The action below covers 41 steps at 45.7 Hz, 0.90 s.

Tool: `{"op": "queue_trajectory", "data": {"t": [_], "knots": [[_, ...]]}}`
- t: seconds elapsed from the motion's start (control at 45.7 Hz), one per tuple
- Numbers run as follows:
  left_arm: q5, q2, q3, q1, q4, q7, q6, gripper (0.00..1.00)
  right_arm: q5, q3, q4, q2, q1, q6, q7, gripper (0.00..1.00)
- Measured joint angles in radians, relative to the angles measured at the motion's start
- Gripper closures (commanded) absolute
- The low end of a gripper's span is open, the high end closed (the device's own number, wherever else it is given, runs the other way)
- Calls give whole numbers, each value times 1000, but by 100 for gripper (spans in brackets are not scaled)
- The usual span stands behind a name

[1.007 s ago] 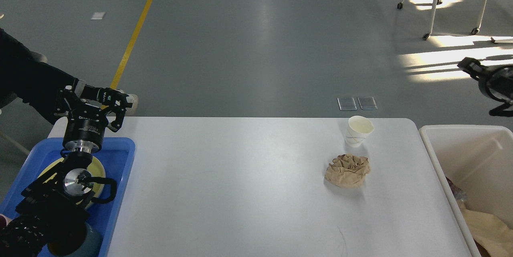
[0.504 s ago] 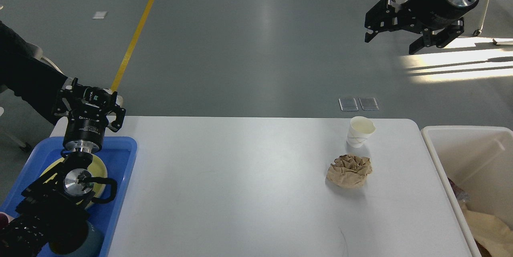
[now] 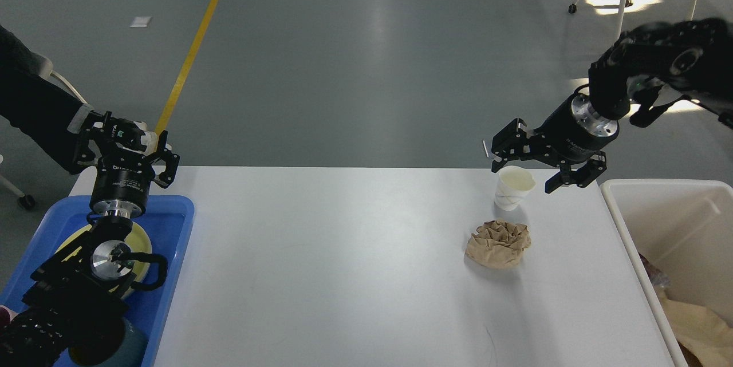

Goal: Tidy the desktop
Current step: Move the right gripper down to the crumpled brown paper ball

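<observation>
Right now our right gripper [image 3: 524, 169] hangs at the right of the frame, over the far edge of the desktop [image 3: 343, 264], with its fingers spread wide. One finger shows to the left of the paper cup [image 3: 513, 186] and the other to its right, so the cup's rim appears between them in this view; we cannot tell whether either finger touches it. The cup stands upright near the far right corner of the white surface. Just below it in the frame, apart from it, lies a crumpled brown paper wad [image 3: 497, 244].

Our left gripper [image 3: 127, 146] sits at the left of the frame, above the far end of the blue tray [image 3: 172, 275], its fingers parted and holding nothing. The tray rests at the lower left, overlapping the left edge of the desktop, and carries a yellow plate [image 3: 140, 241], partly hidden by our arm.

At the right edge stands a cream bin [image 3: 630, 224], just beside the desktop's right side, with crumpled paper inside it. The desktop itself fills the lower middle of the frame.
</observation>
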Motion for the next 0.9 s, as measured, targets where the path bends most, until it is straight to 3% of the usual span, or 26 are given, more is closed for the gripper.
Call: {"op": "queue_trajectory", "data": {"t": [0.285,0.525,0.788,0.854,0.898], "knots": [[0,0,0,0,0,0,0,3,0,24,-14,9,-214,-238,0,0],[0,0,0,0,0,0,0,3,-1,97,-76,13,-329,-312,-1,0],[0,0,0,0,0,0,0,3,0,142,-107,26,-430,-471,0,1],[0,0,0,0,0,0,0,3,0,151,-105,27,-455,-515,0,5],[0,0,0,0,0,0,0,3,0,154,-101,27,-464,-533,0,18]]}}
